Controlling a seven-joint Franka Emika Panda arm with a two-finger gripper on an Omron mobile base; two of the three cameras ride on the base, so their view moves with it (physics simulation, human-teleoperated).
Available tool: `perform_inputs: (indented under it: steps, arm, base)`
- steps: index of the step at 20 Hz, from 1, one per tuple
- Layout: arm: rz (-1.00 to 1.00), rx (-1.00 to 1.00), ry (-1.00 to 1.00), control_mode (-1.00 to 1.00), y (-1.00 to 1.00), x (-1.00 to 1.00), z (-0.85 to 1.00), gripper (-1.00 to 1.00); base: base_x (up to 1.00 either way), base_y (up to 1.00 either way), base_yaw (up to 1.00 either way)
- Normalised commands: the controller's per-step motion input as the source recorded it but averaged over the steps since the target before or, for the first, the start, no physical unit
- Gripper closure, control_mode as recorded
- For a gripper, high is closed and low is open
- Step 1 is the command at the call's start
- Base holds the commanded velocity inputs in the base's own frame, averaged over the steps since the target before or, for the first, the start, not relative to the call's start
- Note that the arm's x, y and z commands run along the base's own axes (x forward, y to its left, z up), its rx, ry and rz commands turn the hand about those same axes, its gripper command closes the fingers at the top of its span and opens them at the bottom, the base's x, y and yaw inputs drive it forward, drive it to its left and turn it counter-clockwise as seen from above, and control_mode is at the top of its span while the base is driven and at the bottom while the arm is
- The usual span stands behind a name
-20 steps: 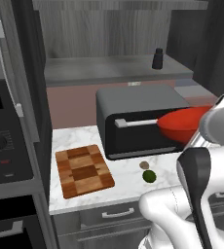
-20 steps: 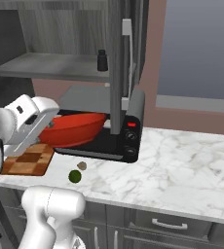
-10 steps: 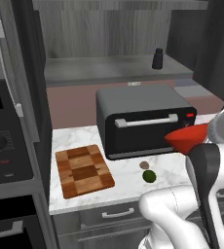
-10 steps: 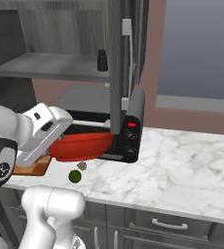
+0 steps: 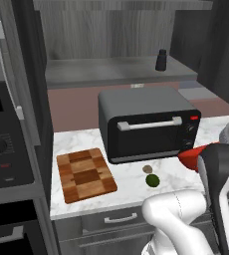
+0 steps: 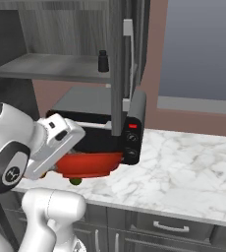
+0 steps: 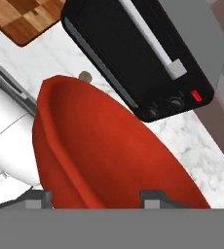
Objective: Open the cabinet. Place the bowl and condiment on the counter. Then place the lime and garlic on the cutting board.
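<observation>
- Between the gripper (image 7: 97,197) fingers sits the rim of the bowl (image 7: 109,151): the two dark tips stand roughly half spread, one on each side of the red wall, clamped on it.
- From the right base camera, the bowl (image 6: 88,165) hangs at the end of the white hand, above the counter (image 6: 183,167) and just in front of the black toaster oven (image 6: 129,133); whether its base touches the marble cannot be told.
- From the left base camera, a red edge of the bowl (image 5: 196,157) shows past the robot's forearm, to the right of the oven's front.
- Just below the bowl in the right base view, a sliver of the lime (image 6: 76,181) shows on the marble.
- On the counter (image 5: 86,142) in front of the toaster oven (image 5: 146,124), the lime (image 5: 153,180) lies just beside the garlic (image 5: 148,169), the garlic being nearer the oven.
- Left of them, well apart, the cutting board (image 5: 84,174) lies flat on the marble with nothing on it.
- Higher up, the cabinet (image 5: 17,74) stands with its doors swung wide, and the condiment (image 5: 161,60) stands upright on the shelf inside, towards its right end.
</observation>
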Motion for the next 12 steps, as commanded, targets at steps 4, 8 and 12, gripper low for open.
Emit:
perform_inputs:
  steps: [4,8,12]
  arm:
    - [0.0,-0.03,0.0,-1.0,-0.28,-0.19,-0.44,1.0]
    - [0.0,-0.04,0.0,-1.0,-0.22,-0.27,-0.53,1.0]
    - [0.0,-0.03,-0.01,-1.0,-0.09,-0.22,-0.45,1.0]
  base:
    - [0.0,0.0,0.0]
    - [0.0,0.0,0.0]
    - [0.0,0.0,0.0]
